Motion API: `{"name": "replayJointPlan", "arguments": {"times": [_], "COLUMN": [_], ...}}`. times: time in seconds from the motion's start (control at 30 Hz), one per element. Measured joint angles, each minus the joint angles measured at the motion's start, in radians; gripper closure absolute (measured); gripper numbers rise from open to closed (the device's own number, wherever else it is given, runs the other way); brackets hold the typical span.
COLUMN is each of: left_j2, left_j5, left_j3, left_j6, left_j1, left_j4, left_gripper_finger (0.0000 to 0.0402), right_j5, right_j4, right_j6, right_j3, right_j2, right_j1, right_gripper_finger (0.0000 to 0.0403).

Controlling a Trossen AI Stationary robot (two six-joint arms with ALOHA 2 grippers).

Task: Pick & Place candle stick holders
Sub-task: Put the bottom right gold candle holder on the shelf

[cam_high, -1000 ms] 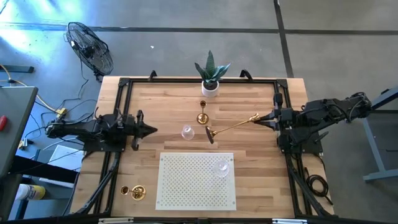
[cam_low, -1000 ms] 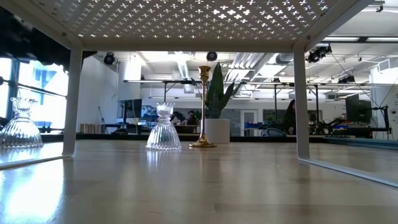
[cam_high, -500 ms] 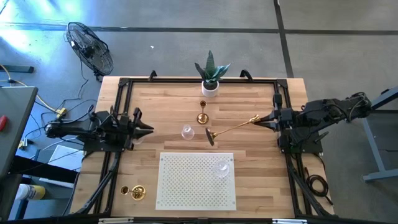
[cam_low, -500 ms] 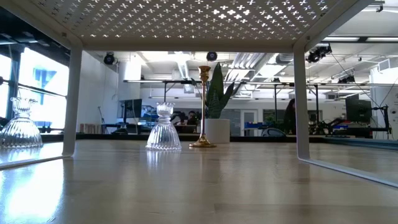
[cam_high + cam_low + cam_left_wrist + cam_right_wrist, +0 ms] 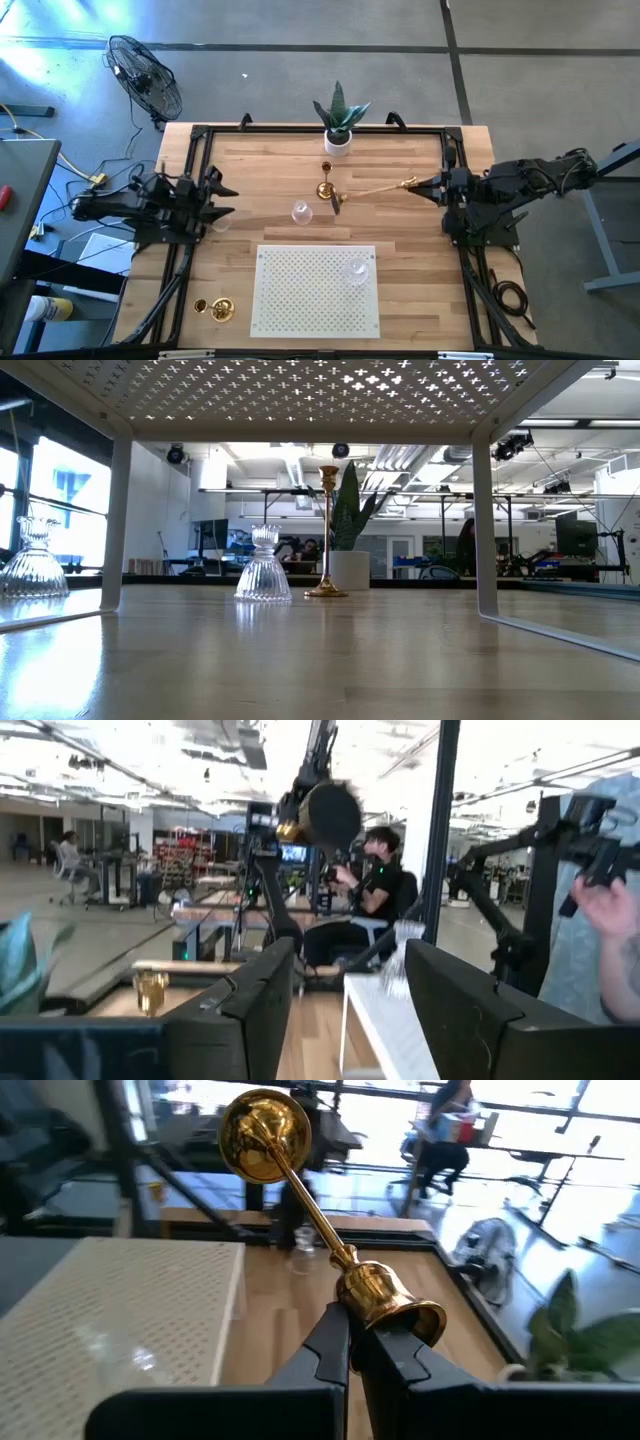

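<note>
Risk of the long gold holder (image 5: 368, 193) swinging into the others.
My right gripper (image 5: 350, 1342) is clamped on its cup end only, so the stem juts out level over the table with its round base hanging just beside the upright gold holder (image 5: 325, 184) and near a glass holder (image 5: 301, 212). I judge that a fast turn could knock those over, or let the stem twist in so narrow a grip. A second glass holder (image 5: 357, 268) sits on the mat (image 5: 300, 300); a short gold one (image 5: 222, 309) stands off the mat's near left corner. My left gripper (image 5: 345, 1010) is rising at the table's left edge, fingers opening, holding nothing.
</note>
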Motion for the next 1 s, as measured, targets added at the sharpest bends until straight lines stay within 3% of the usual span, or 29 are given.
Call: {"name": "replayJointPlan", "arguments": {"times": [0.23, 0.43, 0.57, 0.87, 1.0], "left_j2": [0.22, 0.559, 0.797, 1.246, 1.431], "left_j5": [0.0, -0.055, -0.109, -0.319, -0.341], "left_j3": [0.204, 0.506, 0.79, 1.59, 1.918], "left_j6": [0.092, 0.216, 0.292, 0.348, 0.359], "left_j1": [0.0, 0.0, 0.0, -0.046, -0.09], "left_j4": [-0.029, -0.133, -0.306, -0.972, -1.146], "left_gripper_finger": [0.0211, 0.0211, 0.0211, 0.0211, 0.0211], "right_j5": [0.105, 0.092, 0.094, 0.09, 0.09], "right_j4": [0.016, 0.058, 0.077, 0.072, 0.062], "right_j6": [0.055, 0.079, 0.081, 0.097, 0.107], "right_j3": [0.0, 0.0, 0.0, 0.0, 0.0], "right_j2": [0.047, 0.09, 0.11, 0.117, 0.117], "right_j1": [0.0, 0.0, 0.0, 0.0, 0.0], "right_gripper_finger": [0.0402, 0.0402, 0.0402, 0.0402, 0.0402]}}
